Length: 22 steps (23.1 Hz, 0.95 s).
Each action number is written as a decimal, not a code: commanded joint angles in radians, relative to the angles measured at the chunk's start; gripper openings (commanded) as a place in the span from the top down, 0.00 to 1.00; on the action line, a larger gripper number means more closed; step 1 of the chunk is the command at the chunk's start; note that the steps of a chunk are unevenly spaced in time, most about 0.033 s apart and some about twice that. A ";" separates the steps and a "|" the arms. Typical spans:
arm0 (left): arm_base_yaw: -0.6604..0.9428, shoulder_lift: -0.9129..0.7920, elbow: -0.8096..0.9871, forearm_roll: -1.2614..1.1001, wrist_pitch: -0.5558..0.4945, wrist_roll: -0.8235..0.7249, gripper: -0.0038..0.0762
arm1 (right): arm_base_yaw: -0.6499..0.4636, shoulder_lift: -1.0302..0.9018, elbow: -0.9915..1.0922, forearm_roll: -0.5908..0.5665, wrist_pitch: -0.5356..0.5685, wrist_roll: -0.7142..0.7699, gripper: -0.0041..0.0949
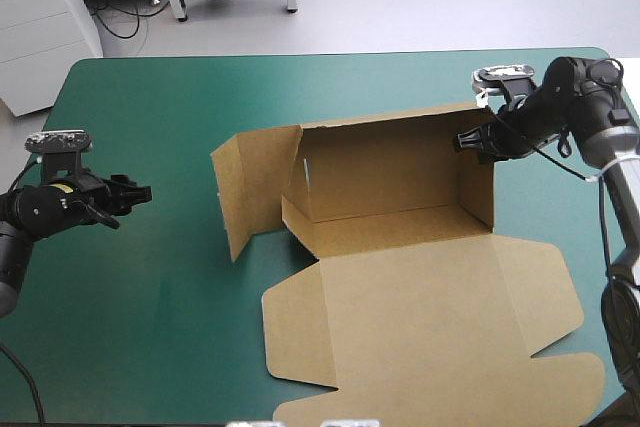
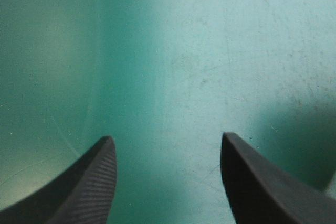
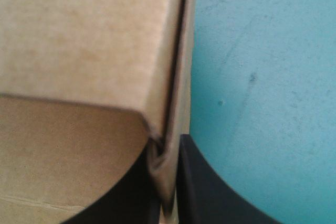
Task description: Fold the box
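While the right pincer [image 3: 169, 148] grips the right end wall of the brown box [image 1: 400, 277], fingers nearly closed on it — likely to keep that wall upright — the left pincer [image 2: 165, 139] hangs wide open and empty over bare teal-green counter [image 1: 150, 97]. The box sits mid-counter, lid flat — no print visible.

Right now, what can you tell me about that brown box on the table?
The box is a cut sheet of brown board, half built on the teal-green cover. Its far wall and right wall stand upright; a left flap hangs open outward. The lid, with side tabs, lies flat toward the near edge. The right gripper is shut on the right wall's far corner.
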 commanded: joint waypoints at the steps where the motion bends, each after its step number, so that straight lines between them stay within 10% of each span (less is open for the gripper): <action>1: -0.002 -0.025 -0.025 -0.014 -0.046 0.001 0.43 | 0.006 0.011 -0.030 0.022 0.036 -0.001 0.98; 9: -0.002 -0.025 -0.025 -0.014 -0.039 0.001 0.43 | 0.006 0.097 -0.067 0.018 -0.008 -0.040 0.92; 12: -0.002 -0.025 -0.025 -0.014 -0.039 -0.001 0.43 | 0.006 0.111 -0.094 0.021 -0.076 -0.047 0.79; 17: -0.002 -0.025 -0.025 -0.014 -0.038 0.001 0.43 | 0.006 0.118 -0.160 0.017 -0.206 -0.093 0.25; 22: -0.002 -0.025 -0.025 -0.012 -0.024 0.001 0.43 | 0.006 0.118 -0.284 0.018 -0.090 -0.075 0.16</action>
